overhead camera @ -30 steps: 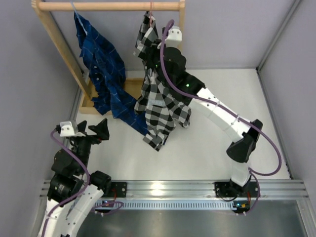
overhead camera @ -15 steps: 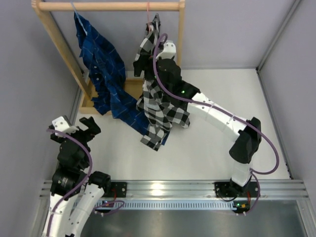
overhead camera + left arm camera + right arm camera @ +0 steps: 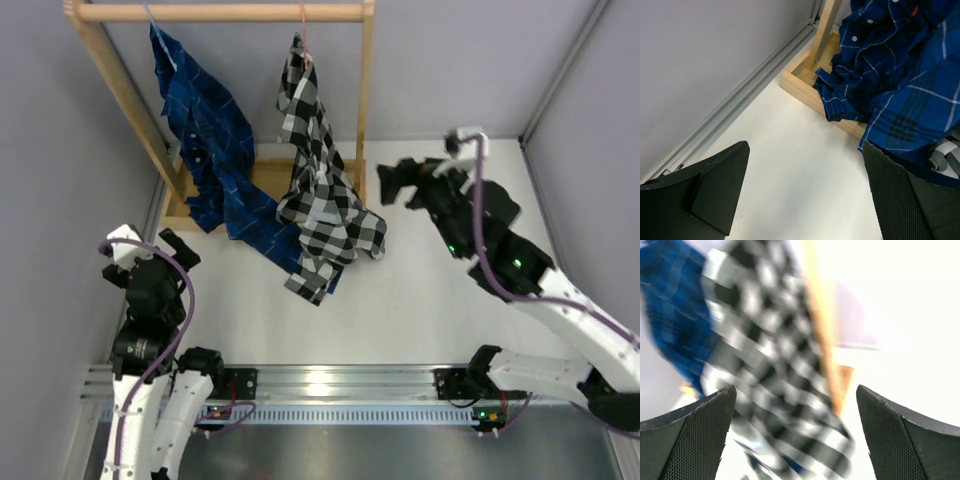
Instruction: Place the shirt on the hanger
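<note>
We find the black-and-white checked fabric shirt (image 3: pixel 320 190) hanging in the upper centre of the top view. Its collar end sits at the thin pink wire hanger (image 3: pixel 303 24), of which only the hook section shows, rising to the round wooden rail of the light wood rack (image 3: pixel 220 12). The shirt's lower part spreads onto the white table (image 3: pixel 420 300) and overlaps the hem of the dark blue plaid shirt (image 3: pixel 215 150), which hangs to its left. The right gripper (image 3: pixel 398 180) stands right of centre, apart from the checked shirt, with nothing between its fingers. The right wrist view is blurred but shows both fingers spread wide and the shirt beyond them. The left gripper (image 3: pixel 178 248) sits at the lower left over bare table. Its fingers are likewise spread and empty, and they point toward the rack base and the blue fabric.
</note>
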